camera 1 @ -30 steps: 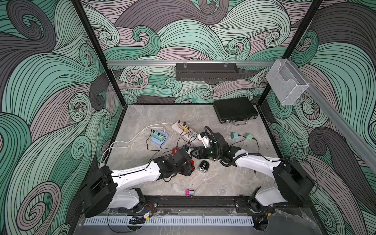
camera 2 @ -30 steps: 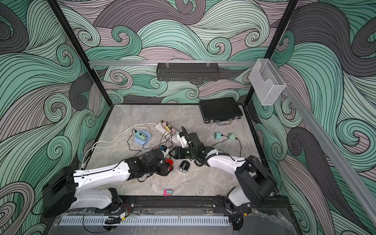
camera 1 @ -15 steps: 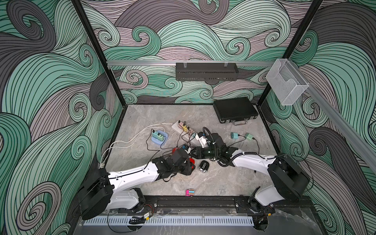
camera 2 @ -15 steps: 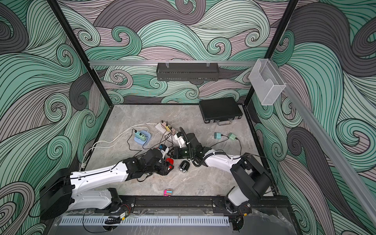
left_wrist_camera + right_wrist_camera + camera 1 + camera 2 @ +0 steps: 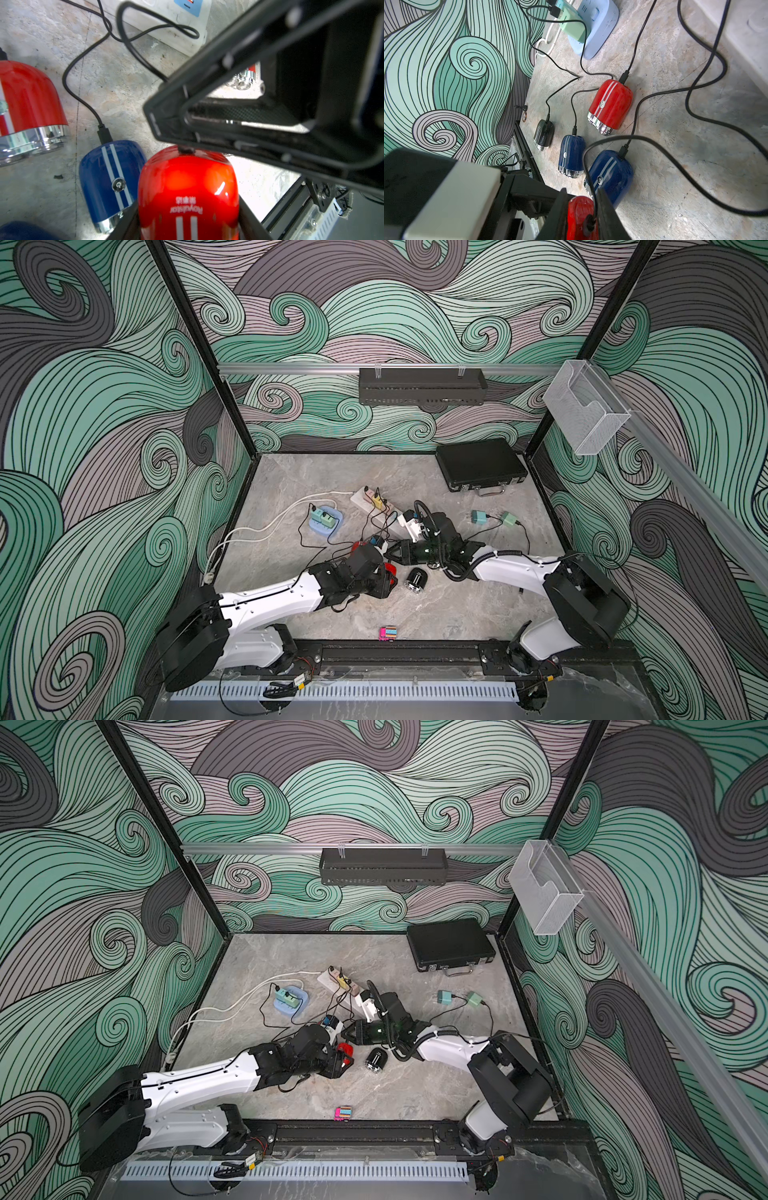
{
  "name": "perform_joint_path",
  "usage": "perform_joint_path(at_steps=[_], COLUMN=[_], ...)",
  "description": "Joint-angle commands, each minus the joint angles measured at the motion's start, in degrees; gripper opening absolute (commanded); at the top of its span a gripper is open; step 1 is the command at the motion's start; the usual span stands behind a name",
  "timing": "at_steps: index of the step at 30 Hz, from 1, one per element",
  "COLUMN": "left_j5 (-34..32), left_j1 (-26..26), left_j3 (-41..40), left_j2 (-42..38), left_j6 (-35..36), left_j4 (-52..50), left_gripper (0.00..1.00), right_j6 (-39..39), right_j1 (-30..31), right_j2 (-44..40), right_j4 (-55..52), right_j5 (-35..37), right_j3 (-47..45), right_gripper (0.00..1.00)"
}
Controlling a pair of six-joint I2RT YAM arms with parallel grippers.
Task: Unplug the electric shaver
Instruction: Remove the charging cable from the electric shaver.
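My left gripper (image 5: 187, 220) is shut on a red electric shaver (image 5: 187, 187) with white stripes, held just above the floor in both top views (image 5: 390, 571) (image 5: 345, 1051). A black plug (image 5: 589, 224) sits in that shaver's end, and its cable (image 5: 591, 166) loops away. My right gripper (image 5: 581, 193) reaches in from the right (image 5: 391, 553). Its jaws straddle the plug with a narrow gap. One of its fingers (image 5: 607, 216) lies against the cable, and a sliver of red shows beside the other.
On the floor lie a large blue shaver (image 5: 610, 176), a small blue one (image 5: 571, 155), a second red one (image 5: 610, 106) and a black one (image 5: 544, 133), all corded. A white power strip (image 5: 374, 506), a blue socket hub (image 5: 326, 526), a loose black shaver (image 5: 415, 580) and a black case (image 5: 482, 464) also sit there.
My right gripper has slid left to the held shaver's plug end and its jaws have narrowed around the plug. The left arm has stayed where it was, still gripping.
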Motion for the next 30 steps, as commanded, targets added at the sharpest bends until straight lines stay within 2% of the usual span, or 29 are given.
perform_joint_path(at_steps=[1, 17, 30], left_j5=[0.3, 0.6, 1.2], left_j1=[0.4, 0.5, 0.5], left_j3=[0.2, -0.4, -0.3], left_j2=[-1.0, -1.3, -1.8], left_j6=[0.0, 0.0, 0.6], left_j4=[1.5, 1.8, 0.2], left_gripper=[0.47, 0.47, 0.47], right_j6=[1.0, 1.7, 1.4], right_j1=[0.3, 0.3, -0.7], right_j2=[0.0, 0.5, 0.2], right_j4=[0.9, 2.5, 2.2], right_j5=[-0.6, -0.6, 0.4], right_j3=[-0.8, -1.6, -1.0], right_gripper=[0.24, 0.16, 0.06])
